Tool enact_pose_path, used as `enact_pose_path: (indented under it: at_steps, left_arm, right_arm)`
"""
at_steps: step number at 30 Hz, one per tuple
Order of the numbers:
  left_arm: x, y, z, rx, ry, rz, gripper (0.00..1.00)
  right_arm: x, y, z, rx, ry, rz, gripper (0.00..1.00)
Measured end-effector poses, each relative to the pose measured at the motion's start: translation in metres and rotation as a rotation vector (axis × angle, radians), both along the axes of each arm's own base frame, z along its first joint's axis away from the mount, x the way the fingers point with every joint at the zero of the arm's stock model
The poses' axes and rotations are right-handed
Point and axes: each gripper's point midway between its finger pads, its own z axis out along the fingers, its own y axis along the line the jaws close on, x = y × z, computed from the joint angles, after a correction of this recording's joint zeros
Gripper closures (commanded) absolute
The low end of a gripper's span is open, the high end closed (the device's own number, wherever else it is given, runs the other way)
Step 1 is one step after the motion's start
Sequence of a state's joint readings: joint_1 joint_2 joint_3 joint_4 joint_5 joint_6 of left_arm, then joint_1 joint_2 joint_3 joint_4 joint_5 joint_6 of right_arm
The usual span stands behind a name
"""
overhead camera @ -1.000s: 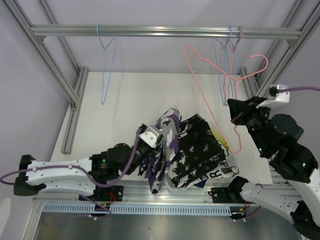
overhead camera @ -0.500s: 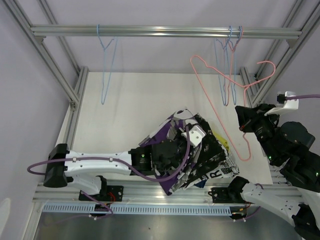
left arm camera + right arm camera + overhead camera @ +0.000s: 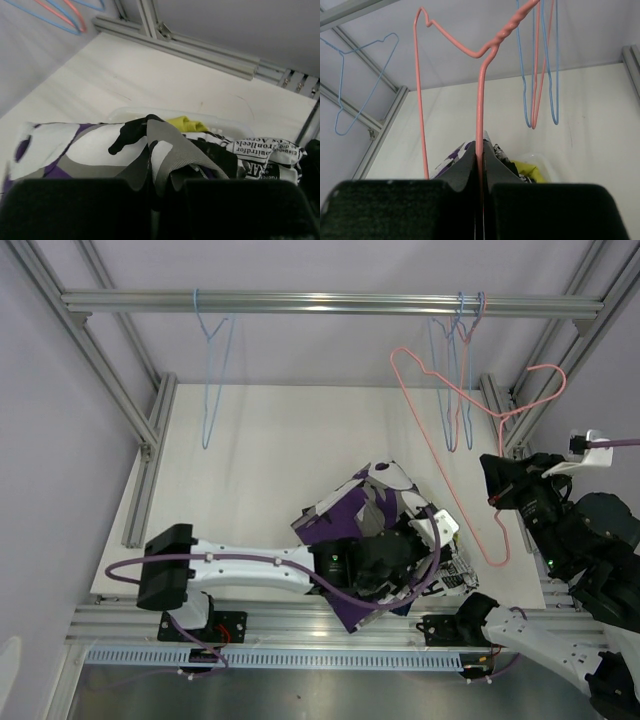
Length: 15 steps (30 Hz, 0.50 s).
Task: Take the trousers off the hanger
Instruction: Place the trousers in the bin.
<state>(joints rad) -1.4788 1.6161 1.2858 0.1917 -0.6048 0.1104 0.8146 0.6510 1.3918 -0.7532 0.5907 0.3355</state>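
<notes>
Pale walls (image 3: 50, 440), white table (image 3: 270, 440) (aluminium frame (image 3: 330, 304))

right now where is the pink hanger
Top view, right side: the pink hanger is clamped in the right gripper, beside the blue hangers on the rail.

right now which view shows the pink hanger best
Top external view: nearly the whole pink hanger shows, tilted and bare. The right wrist view shows its twisted neck and both shoulders, one rising from shut jaws. The left wrist view shows patterned trousers, not that hanger.

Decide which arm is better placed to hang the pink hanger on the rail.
Right: the right gripper is shut on the hanger near the rail; the left gripper is shut on trousers.
</notes>
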Motion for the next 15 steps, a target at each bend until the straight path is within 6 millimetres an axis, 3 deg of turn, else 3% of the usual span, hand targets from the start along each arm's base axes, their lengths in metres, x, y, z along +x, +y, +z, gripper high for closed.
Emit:
enact_pose_path:
  at_steps: [1,4,6,8,11,12,15]
  left_arm:
    - [-0.001,-0.006,-0.010,0.016,0.010,-0.006,0.84]
    - [-0.010,-0.021,-0.040,0.046,0.066,-0.037,0.56]
    - [-0.017,-0.027,-0.053,0.057,0.095,-0.060,0.37]
    - [-0.028,-0.031,-0.060,0.061,0.121,-0.085,0.26]
    - [-0.048,-0.037,-0.057,0.059,0.148,-0.128,0.15]
    - [-0.055,-0.039,-0.053,0.056,0.152,-0.144,0.05]
    - [-0.078,-0.047,-0.030,0.029,0.150,-0.196,0.01]
  right_arm:
    - [0.000,-0.001,0.000,0.000,0.000,-0.001,1.00]
    - [-0.001,-0.003,-0.001,-0.003,0.002,-0.006,1.00]
    - [-0.001,-0.003,-0.002,-0.008,0.004,-0.009,1.00]
    - [-0.001,-0.004,-0.002,-0.013,0.004,-0.013,1.00]
    - [-0.001,-0.005,-0.002,-0.017,0.002,-0.019,1.00]
    - [0.000,-0.006,-0.002,-0.020,0.002,-0.022,1.00]
    - [0.000,-0.007,-0.002,-0.021,0.001,-0.026,1.00]
